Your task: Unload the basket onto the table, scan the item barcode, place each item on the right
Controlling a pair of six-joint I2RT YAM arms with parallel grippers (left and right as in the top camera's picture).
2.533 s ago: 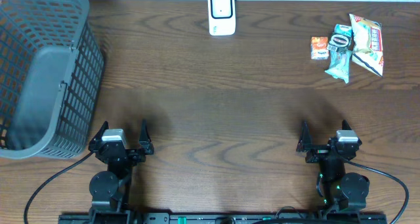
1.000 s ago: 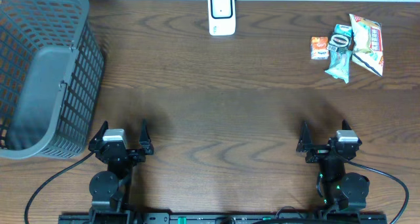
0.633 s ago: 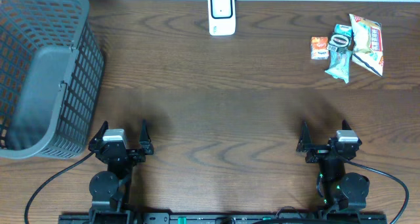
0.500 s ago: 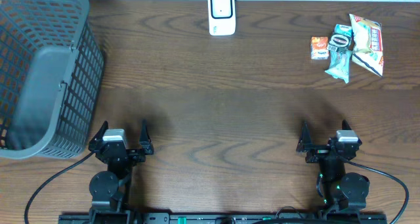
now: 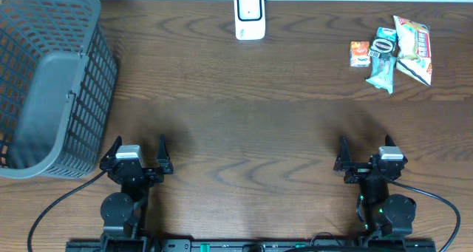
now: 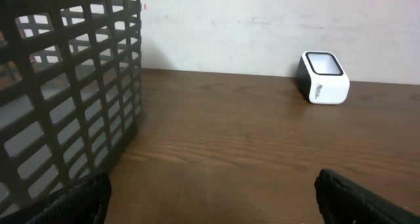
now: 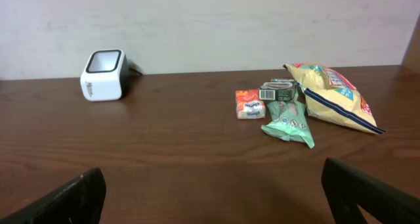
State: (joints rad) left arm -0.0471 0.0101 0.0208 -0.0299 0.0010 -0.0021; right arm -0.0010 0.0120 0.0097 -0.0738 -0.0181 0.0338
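Several snack items lie at the back right: a small orange box (image 5: 359, 53) (image 7: 249, 104), a dark green-labelled pack (image 5: 383, 44) (image 7: 277, 90), a mint green wrapper (image 5: 382, 74) (image 7: 289, 124) and a yellow chip bag (image 5: 412, 49) (image 7: 333, 96). The white barcode scanner (image 5: 250, 15) (image 6: 323, 77) (image 7: 104, 75) stands at the back centre. My left gripper (image 5: 137, 155) (image 6: 211, 201) rests open near the front left edge, nothing between its fingers. My right gripper (image 5: 366, 156) (image 7: 216, 198) stands open near the front right edge, far from the items.
A dark grey mesh basket (image 5: 44, 82) (image 6: 65, 86) fills the left side of the table, close to my left gripper. A pale wall (image 7: 210, 20) runs behind the table's far edge.
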